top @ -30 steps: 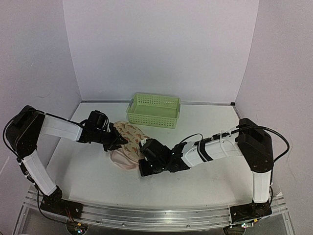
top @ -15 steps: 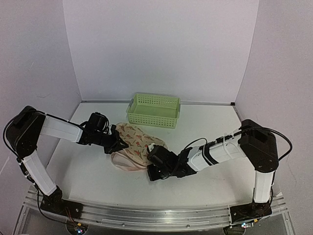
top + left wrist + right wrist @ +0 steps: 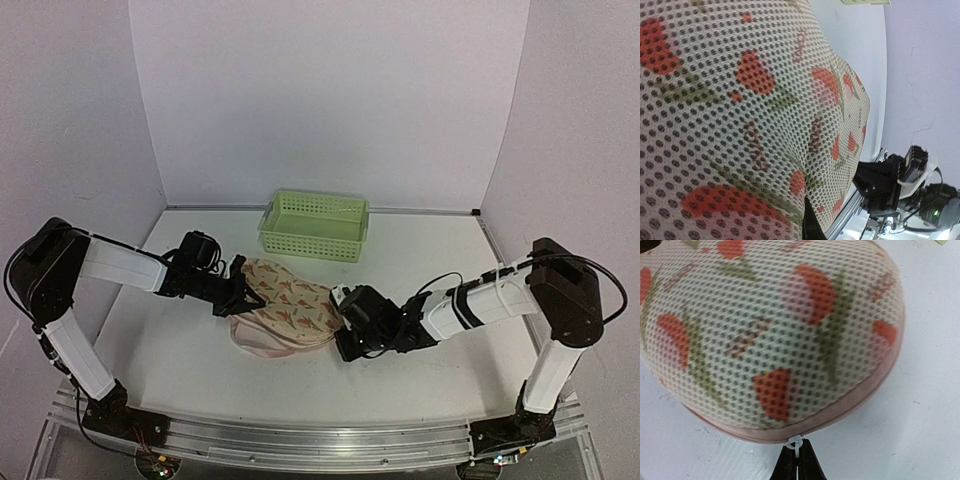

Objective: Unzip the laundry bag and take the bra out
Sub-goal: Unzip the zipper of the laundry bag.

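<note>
- While it lies on the white table [image 3: 430,262] between the two arms, the laundry bag [image 3: 290,305] shows its domed cream mesh top. The mesh is printed with red and green sprigs, and a pale pink edging [image 3: 845,412] runs around the rim.
- It sits near the table's middle, just in front of the light-green perforated basket [image 3: 312,243] and apart from it.
- The left gripper [image 3: 240,298] is at the bag's left end, with its jaws together and pinched on the fabric there. In its wrist view the mesh fills about the left two-thirds of the frame, and only one dark fingertip [image 3: 810,227] shows at the bottom edge.
- The right gripper [image 3: 797,465] is at the bag's right end, low over the table. Its two dark fingers are pressed together on the small white zipper pull [image 3: 796,444], which sits right at the pink seam.
- From the right wrist, the rounded end of the bag bulges above that seam. Whether the zip is parted anywhere along it cannot be told.
</note>
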You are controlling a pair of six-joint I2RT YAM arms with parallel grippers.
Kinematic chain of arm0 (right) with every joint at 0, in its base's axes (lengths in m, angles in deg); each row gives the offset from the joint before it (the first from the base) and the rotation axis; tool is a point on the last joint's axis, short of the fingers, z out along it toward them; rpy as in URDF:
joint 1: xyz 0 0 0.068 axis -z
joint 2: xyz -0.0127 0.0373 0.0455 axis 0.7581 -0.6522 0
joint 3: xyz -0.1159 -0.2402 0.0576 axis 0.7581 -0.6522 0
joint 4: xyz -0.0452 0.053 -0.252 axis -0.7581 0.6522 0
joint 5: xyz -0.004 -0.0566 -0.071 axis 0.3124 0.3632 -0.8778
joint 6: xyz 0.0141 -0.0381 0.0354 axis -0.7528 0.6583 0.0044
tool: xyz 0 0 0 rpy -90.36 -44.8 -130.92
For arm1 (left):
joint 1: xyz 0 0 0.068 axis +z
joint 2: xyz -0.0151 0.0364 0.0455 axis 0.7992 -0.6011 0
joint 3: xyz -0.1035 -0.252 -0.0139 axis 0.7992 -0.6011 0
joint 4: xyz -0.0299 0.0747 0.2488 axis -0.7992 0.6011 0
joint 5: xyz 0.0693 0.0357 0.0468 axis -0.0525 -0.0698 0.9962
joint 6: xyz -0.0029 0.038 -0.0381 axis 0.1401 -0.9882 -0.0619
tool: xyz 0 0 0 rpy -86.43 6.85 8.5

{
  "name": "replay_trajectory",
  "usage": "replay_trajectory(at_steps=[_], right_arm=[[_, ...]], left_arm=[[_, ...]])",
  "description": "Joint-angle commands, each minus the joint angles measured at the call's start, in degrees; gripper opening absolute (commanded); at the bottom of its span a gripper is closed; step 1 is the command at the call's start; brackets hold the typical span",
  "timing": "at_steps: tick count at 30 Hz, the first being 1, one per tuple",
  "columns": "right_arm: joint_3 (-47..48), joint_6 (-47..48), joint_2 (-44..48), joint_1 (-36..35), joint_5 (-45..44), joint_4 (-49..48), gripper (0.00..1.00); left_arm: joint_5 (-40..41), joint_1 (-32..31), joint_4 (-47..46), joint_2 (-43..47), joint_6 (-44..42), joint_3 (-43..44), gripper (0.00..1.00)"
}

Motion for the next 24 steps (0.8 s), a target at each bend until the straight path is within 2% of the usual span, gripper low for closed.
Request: replay_trajectory(at_steps=[1,9,18,24], right_arm=[[-1.1,7.5,4.2,4.1,4.6,-0.9,0.0],[-0.4,14.5,6.1,10.7,14.5,0.0,0.0],[2.3,17.2,4.7,17.5,15.1,2.6,0.0],[3.2,16.8,4.2,19.4,15.2,3.5,0.0]], left_arm=[[-2.8,0.1,3.0,3.0,-6.7,-0.3,0.0],[-3.5,0.0,3.4,3.6,-9.9,-2.2,0.0],[-4.4,0.0,5.5,4.8,-12.1,-3.3,0.0],[-2.8,0.0,6.9,5.5,-13.5,-4.0,0.0]])
